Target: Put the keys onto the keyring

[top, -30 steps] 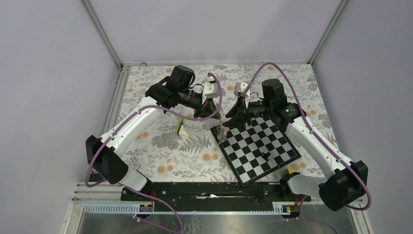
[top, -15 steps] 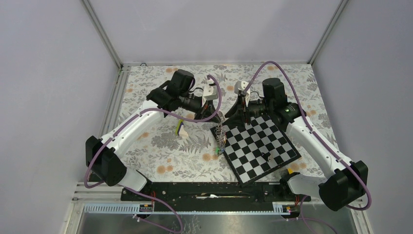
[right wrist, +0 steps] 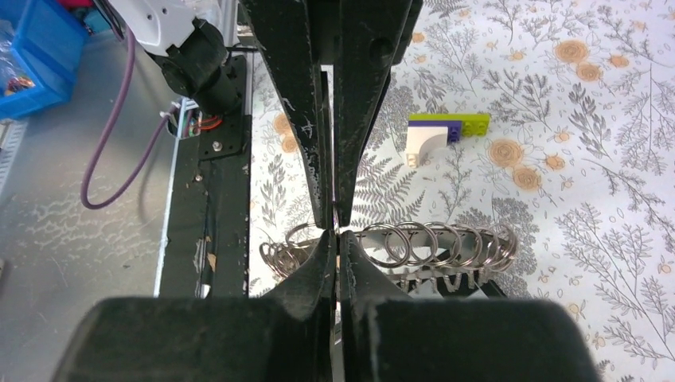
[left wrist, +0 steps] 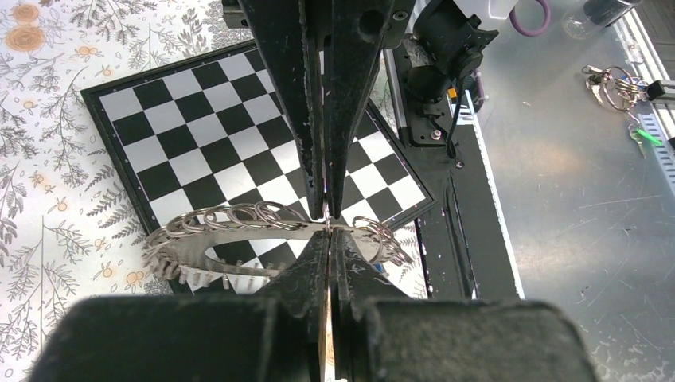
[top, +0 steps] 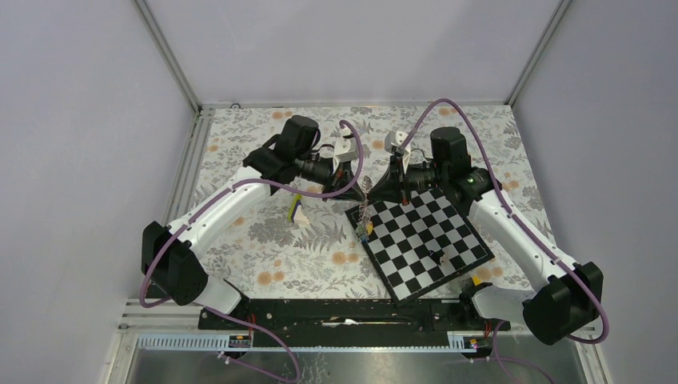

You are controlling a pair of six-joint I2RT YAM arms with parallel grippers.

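Keyring point(top: 365, 205) is hanging mid-frame above the chessboard's point(top: 424, 240) upper-left corner, and you are clamping it with both left tool point(left wrist: 327, 223) and right tool point(right wrist: 336, 231); next you are probably spreading its coils for threading.

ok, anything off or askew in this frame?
Chessboard sits skewed on the floral mat, not square to its edges. A spare bunch of keys lies off the mat on bare metal. Nothing spilled or visibly damaged.
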